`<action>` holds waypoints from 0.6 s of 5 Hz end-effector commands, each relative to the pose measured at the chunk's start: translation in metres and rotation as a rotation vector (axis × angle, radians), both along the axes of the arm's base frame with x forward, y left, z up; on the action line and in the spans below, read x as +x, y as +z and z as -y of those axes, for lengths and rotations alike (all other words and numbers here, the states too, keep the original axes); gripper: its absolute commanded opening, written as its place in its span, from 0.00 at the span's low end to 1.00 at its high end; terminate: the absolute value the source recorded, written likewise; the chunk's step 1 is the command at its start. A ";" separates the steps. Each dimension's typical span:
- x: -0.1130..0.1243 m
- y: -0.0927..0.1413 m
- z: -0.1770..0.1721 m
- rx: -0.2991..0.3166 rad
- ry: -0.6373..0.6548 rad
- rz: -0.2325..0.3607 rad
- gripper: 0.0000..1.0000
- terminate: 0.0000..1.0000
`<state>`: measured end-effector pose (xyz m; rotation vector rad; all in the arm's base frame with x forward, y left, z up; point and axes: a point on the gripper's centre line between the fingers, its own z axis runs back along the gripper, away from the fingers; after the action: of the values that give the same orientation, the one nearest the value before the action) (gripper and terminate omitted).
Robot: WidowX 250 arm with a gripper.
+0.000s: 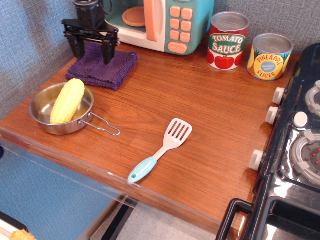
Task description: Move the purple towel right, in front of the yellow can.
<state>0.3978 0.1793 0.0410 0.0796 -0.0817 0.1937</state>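
The purple towel (102,68) lies folded at the back left of the wooden counter, just behind the metal pan. My black gripper (93,54) hangs over the towel's back half with its two fingers spread wide, open and empty; one fingertip (107,55) points down at the cloth. I cannot tell whether the tips touch the towel. The yellow can (270,56), labelled "Pineapple Slices", stands at the back right, far from the gripper.
A red "Tomato Sauce" can (227,40) stands left of the yellow can. A toy microwave (162,22) is at the back. A metal pan (42,105) holds a corn cob (67,100). A spatula (160,149) lies mid-counter. A black stove (295,145) is on the right.
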 end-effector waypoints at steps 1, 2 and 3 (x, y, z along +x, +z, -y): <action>0.011 0.007 0.004 0.023 -0.054 0.036 1.00 0.00; 0.003 -0.016 0.006 0.020 -0.059 -0.043 1.00 0.00; -0.005 -0.035 0.009 -0.002 -0.064 -0.108 1.00 0.00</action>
<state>0.4023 0.1657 0.0127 0.0854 0.0036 0.1297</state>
